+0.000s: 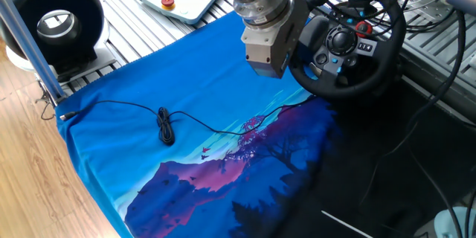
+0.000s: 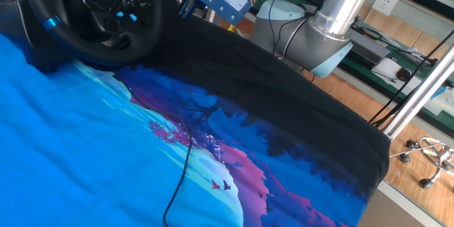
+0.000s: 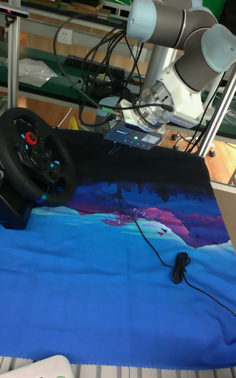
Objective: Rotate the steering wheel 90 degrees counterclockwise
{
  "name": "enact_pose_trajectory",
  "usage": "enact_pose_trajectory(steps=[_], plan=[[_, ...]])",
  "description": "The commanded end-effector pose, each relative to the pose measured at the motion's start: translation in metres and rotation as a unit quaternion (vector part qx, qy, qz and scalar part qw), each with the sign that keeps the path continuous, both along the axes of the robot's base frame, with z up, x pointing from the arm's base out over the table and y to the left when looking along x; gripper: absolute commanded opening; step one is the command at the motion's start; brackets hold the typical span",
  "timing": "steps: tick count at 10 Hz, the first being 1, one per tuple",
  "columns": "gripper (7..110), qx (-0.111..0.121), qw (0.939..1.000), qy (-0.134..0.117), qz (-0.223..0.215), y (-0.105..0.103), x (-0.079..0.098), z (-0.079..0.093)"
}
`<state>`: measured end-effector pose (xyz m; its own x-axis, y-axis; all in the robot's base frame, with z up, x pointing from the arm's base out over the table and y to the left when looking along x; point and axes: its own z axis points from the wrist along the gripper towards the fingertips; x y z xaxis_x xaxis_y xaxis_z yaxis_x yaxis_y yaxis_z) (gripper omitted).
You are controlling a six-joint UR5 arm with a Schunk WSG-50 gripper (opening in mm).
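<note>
The steering wheel stands tilted on its base at one edge of the blue printed cloth, hub facing out over the table. Its blue rim stripe sits low on the rim, which gives a handy marker for judging a quarter turn. The step in hand looks like the approach: the UR5 arm carries the gripper well apart from the wheel, out over the dark part of the cloth, with nothing touching the rim.

To do this well, I would bring the gripper to the padded rim, not the spokes or the red dial, and close across the rim thickness so the pads bite both faces. The path should then follow the rim's arc around the hub, keeping the wrist square to the tilted wheel plane; a straight pull would likely drag the base on the cloth.

A thin black cable lies coiled on the cloth, away from the wheel.

The fingers show only as thin prongs below the gripper body, so I cannot tell how wide they stand; nothing seems to be held.
</note>
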<state>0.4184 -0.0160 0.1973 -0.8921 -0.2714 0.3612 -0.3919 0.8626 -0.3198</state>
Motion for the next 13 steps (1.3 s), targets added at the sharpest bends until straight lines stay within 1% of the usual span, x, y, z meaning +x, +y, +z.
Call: enact_pose_trajectory(steps=[1,2,3,4,5,6,7,8,9,10,11,12,13], plan=[[7,0.0,0.9999,-0.004,-0.013,0.001,-0.001,0.0],[7,0.012,0.9999,-0.003,-0.009,0.006,0.0,-0.003],[7,0.01,0.9999,-0.009,0.002,0.004,0.004,-0.003],[7,0.0,0.9993,-0.032,0.021,-0.002,0.019,-0.003],[7,-0.013,0.9982,-0.046,0.035,-0.009,0.028,-0.001],[7,-0.041,0.9964,-0.06,0.045,-0.022,0.037,0.005],[7,-0.061,0.995,-0.066,0.044,-0.03,0.039,0.01],[7,-0.063,0.9948,-0.067,0.044,-0.031,0.04,0.011],[7,-0.039,0.9962,-0.062,0.047,-0.021,0.038,0.005],[7,-0.016,0.9971,-0.071,0.023,-0.009,0.037,-0.002],[7,0.005,0.9971,-0.076,-0.001,0.002,0.034,-0.007],[7,0.004,0.9973,-0.068,-0.026,0.004,0.025,-0.007],[7,-0.031,0.9966,-0.062,-0.044,-0.009,0.018,0.001]])
